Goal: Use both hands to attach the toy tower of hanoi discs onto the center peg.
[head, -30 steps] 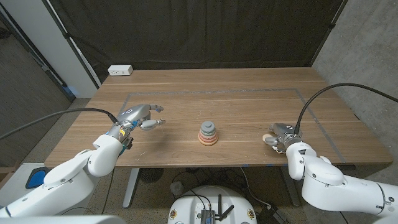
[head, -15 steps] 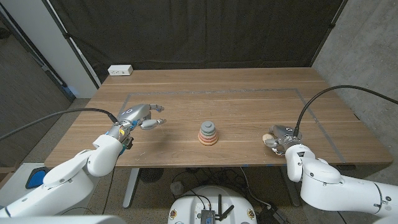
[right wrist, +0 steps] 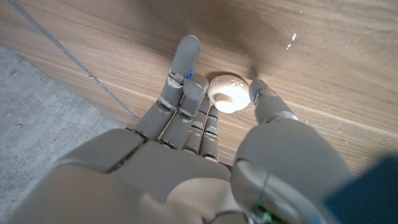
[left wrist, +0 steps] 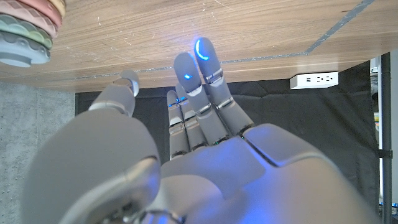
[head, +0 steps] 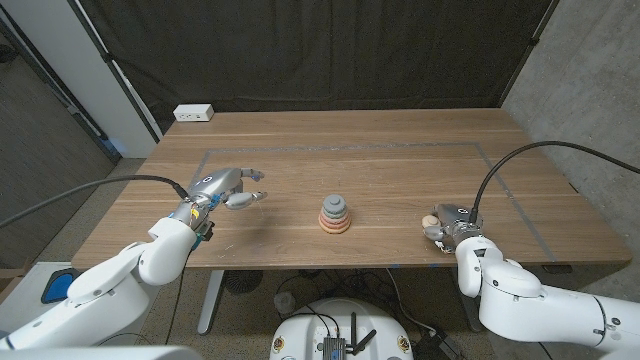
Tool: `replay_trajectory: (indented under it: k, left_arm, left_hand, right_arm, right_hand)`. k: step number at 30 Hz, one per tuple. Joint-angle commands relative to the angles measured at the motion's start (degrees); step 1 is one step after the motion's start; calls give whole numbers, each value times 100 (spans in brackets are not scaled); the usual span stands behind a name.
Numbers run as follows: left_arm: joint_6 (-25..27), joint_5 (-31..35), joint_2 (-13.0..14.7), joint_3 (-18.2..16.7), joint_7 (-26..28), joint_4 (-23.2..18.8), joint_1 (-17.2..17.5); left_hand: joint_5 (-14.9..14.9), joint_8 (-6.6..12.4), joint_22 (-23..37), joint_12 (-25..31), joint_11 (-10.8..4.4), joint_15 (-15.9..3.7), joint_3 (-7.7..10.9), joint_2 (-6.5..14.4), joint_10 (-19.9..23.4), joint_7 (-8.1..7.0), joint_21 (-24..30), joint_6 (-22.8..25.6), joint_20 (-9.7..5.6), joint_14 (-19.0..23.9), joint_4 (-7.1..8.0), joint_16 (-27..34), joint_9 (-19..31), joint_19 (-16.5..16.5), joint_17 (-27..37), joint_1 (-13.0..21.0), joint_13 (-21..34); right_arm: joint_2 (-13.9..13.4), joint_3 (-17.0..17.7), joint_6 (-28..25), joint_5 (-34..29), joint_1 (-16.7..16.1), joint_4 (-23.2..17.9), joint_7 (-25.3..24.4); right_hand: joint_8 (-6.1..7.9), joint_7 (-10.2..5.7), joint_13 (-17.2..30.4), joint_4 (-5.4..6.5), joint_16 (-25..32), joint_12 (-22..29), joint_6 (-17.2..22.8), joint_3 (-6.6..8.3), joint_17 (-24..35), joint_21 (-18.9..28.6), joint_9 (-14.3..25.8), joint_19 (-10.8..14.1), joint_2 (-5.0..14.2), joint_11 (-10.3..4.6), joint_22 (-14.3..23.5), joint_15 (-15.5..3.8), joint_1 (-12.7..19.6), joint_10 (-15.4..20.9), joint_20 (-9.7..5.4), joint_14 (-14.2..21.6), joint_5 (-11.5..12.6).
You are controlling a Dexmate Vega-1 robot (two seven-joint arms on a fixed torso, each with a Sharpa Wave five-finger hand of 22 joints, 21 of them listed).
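Note:
A stack of pastel discs point(head: 335, 213) sits on the peg at the table's middle, with a grey disc on top; the left wrist view catches the edge of that stack point(left wrist: 25, 28). A small cream disc point(head: 429, 220) lies on the wood to the stack's right. My right hand point(head: 452, 222) is at this disc: in the right wrist view the cream disc point(right wrist: 229, 92) lies between the thumb and the straight fingers point(right wrist: 185, 74), still on the table. My left hand point(head: 228, 187) hovers left of the stack, holding nothing, fingers spread point(left wrist: 202, 68).
A white power strip point(head: 193, 113) lies at the table's back left corner and also shows as a power strip point(left wrist: 316, 79) past my left hand. A taped rectangle point(head: 350, 147) marks the work area. The table's near edge point(head: 330, 268) runs just below both hands.
My right hand has crept slightly down around the cream disc. The left hand and the stack have stayed put.

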Motion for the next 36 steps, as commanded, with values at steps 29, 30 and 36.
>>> replay_trajectory:
  k: [29, 30, 36]
  left_arm:
    - [-156, 45, -206, -101, -19, -14, 180]
    - [-164, 41, -212, -105, -19, -12, 183]
    - [-178, 41, -221, -115, -48, -4, 184]
  left_hand:
    - [51, 27, 14, 16, 21, -411, 118, 130, 41, -3, -10, 115, -549, 2, -14, -10, 22, 14, 42, -25, 45]
    - [51, 29, 14, 16, 21, -410, 120, 132, 40, -10, -13, 122, -548, 6, -14, -5, 22, 8, 48, -26, 46]
    - [54, 27, 14, 13, 19, -411, 139, 152, 47, -10, -13, 129, -549, 8, -13, -6, 26, 17, 50, -43, 44]
  right_arm:
    - [207, 154, 169, 439, -377, 338, -719]
    - [198, 200, 223, 450, -423, 346, -758]
    - [183, 428, 393, 503, -614, 350, -903]
  right_hand:
    - [246, -400, 192, -17, 215, 363, 467, -29, 192, 190, 29, 134, 242, -371, -10, -457, 305, 1074, -455, 403, 40]
    - [278, -434, 204, -26, 197, 391, 527, -23, 166, 199, 41, 149, 249, -396, -11, -459, 337, 1168, -459, 383, 44]
    - [505, -478, 300, -42, 407, 475, 900, 7, 237, 273, 155, 297, 327, -488, -16, -459, 582, 1598, -469, 609, 32]
